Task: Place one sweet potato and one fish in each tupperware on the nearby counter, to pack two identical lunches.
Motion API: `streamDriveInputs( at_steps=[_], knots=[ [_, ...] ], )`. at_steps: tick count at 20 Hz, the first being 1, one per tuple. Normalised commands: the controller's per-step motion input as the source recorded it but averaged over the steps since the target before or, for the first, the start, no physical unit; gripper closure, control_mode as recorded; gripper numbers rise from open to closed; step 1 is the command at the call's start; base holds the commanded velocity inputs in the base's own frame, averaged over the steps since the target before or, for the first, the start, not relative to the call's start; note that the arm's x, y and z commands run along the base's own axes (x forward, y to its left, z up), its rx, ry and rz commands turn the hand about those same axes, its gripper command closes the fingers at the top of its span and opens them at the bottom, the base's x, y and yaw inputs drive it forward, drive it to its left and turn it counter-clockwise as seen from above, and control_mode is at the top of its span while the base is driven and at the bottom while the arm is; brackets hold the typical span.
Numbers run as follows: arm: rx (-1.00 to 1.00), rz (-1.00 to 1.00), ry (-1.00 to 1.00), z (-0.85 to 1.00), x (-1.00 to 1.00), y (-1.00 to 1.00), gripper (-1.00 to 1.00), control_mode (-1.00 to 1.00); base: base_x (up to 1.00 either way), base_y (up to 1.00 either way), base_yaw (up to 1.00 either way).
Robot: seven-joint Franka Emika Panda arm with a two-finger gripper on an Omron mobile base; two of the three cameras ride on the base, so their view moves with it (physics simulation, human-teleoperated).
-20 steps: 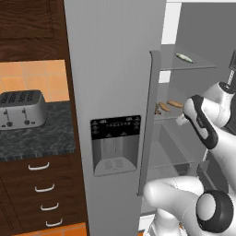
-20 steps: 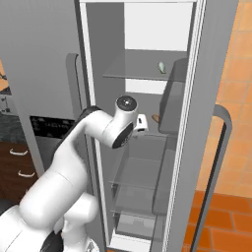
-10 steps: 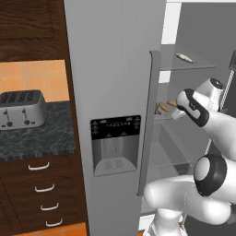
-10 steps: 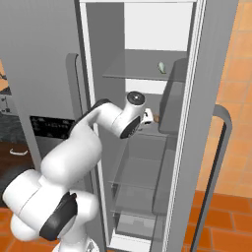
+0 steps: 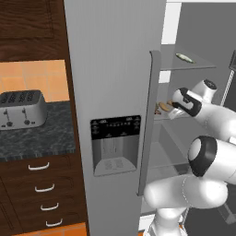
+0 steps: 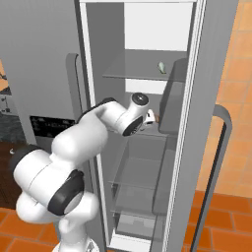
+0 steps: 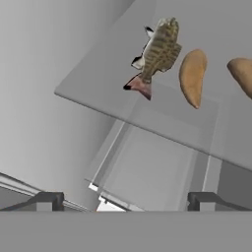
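Left base view: from behind arm, facing closed fridge door (image 5: pixel 115 92), counter (image 5: pixel 37 138) at left. Right base view: facing open fridge shelves (image 6: pixel 142 133), shared. Hand view: close, facing glass shelf (image 7: pixel 113 83).

In the hand view, the right edge cuts off the second sweet potato (image 7: pixel 242 74). In the left base view, the arm hides part of one sweet potato on the middle shelf (image 5: pixel 162 116). A small pale thing (image 6: pixel 161 67) on the top shelf is too small to identify. The left edge cuts off the toaster (image 5: pixel 20 108).
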Motion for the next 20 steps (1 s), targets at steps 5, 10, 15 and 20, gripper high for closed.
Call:
streamDriveInputs(
  at_steps=[5,10,15,20],
  knots=[
    [0.00,0.05,0.00,-0.13,0.30,-0.08,-1.00,-1.00,0.00,0.00,0.00],
    [0.01,0.05,0.00,0.00,0.19,-0.25,-1.00,-1.00,0.00,0.00,0.00],
    [0.00,0.04,0.00,-0.01,0.40,-0.01,-1.00,-1.00,0.00,0.00,0.00],
    [0.00,0.02,0.00,-0.10,0.34,0.00,-1.00,-1.00,0.00,0.00,0.00]
  ],
)
